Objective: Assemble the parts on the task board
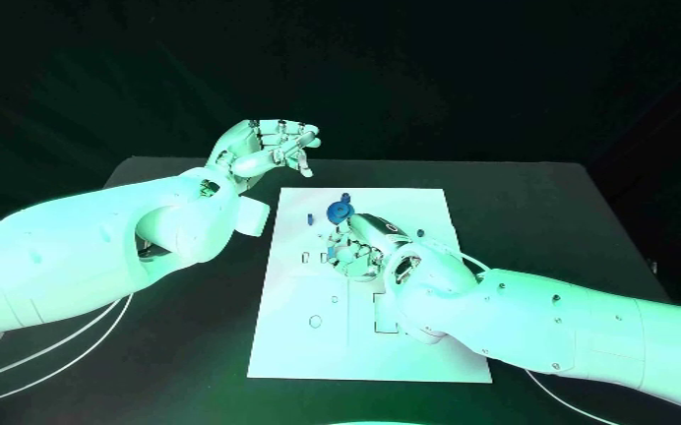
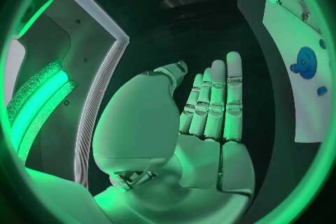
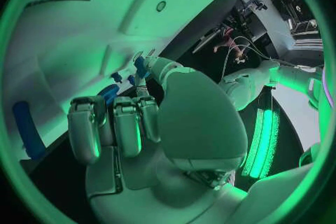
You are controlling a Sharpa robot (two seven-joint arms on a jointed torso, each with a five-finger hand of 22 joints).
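The white task board [image 1: 426,346] lies in the middle of the black table. A blue gear [image 1: 338,212] [image 2: 306,61] [image 3: 108,92] stands near the board's far edge, with small blue parts [image 1: 345,196] [image 2: 321,91] [image 3: 116,77] close by. My right hand [image 1: 366,246] [image 3: 133,123] is held above the board just short of the gear, fingers curled down. What lies under them is hidden. My left hand [image 1: 270,150] [image 2: 206,117] is raised off the board's far left corner, fingers partly curled and holding nothing.
A long blue piece [image 3: 28,129] shows beside my right hand. The board has several cut-outs and holes [image 1: 315,322] in its near half. Bare black table [image 1: 568,218] lies to either side of the board.
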